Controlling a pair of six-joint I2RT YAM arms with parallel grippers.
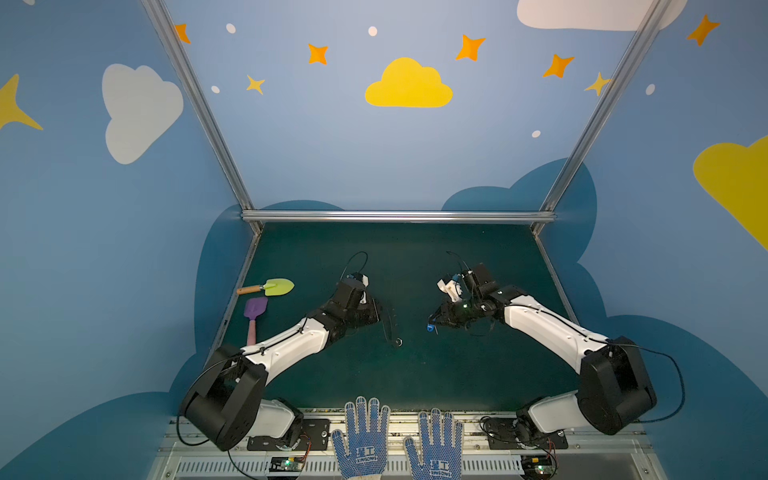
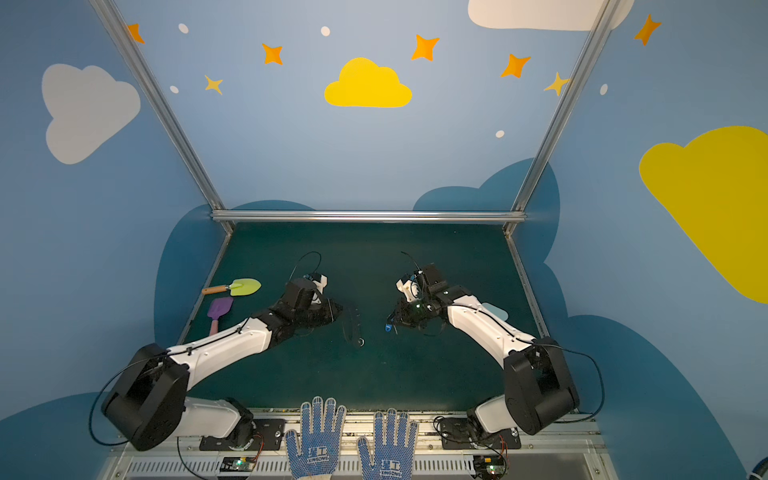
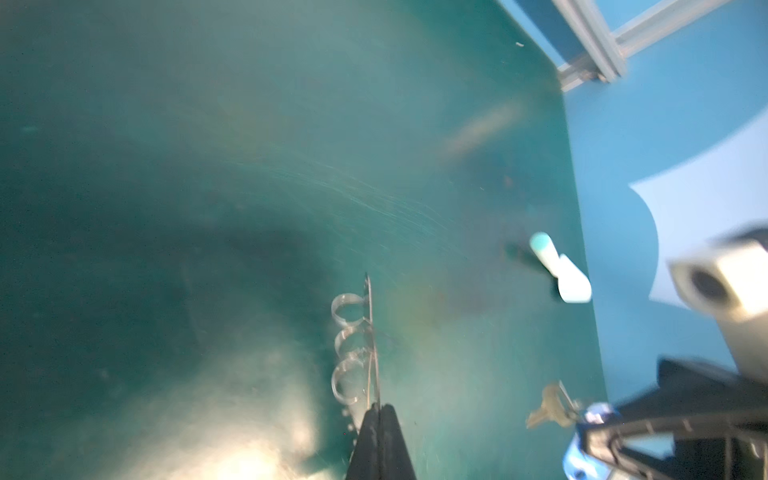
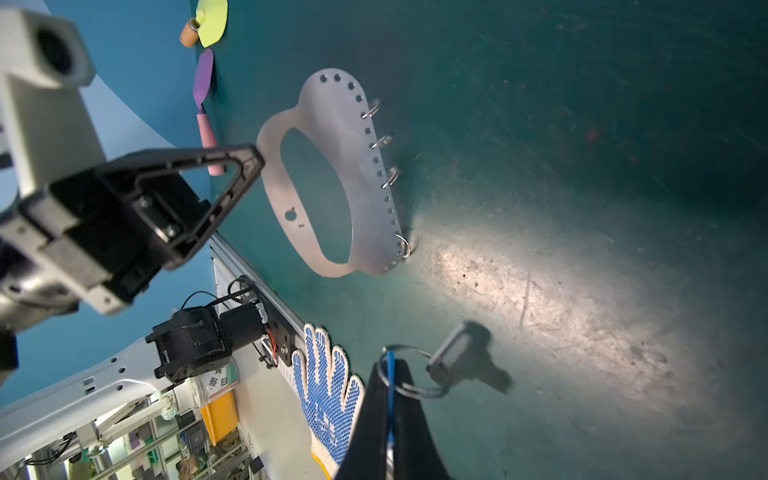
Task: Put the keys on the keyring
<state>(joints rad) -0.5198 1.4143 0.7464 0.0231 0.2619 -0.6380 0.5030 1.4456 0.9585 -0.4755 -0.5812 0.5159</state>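
Halfway-ish — left tool (image 3: 378,409) is clamping the keyring (image 4: 368,199), right tool (image 4: 388,374) is pinching the keys (image 4: 455,353), well apart — nothing threaded yet.

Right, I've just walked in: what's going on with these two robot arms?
The left gripper is shut on one edge of the grey keyring plate, holding it upright over the green table. The right gripper is shut on the blue tag of the keys, the silver key hanging from its ring. Plate and keys are apart; the keys are not yet on it.
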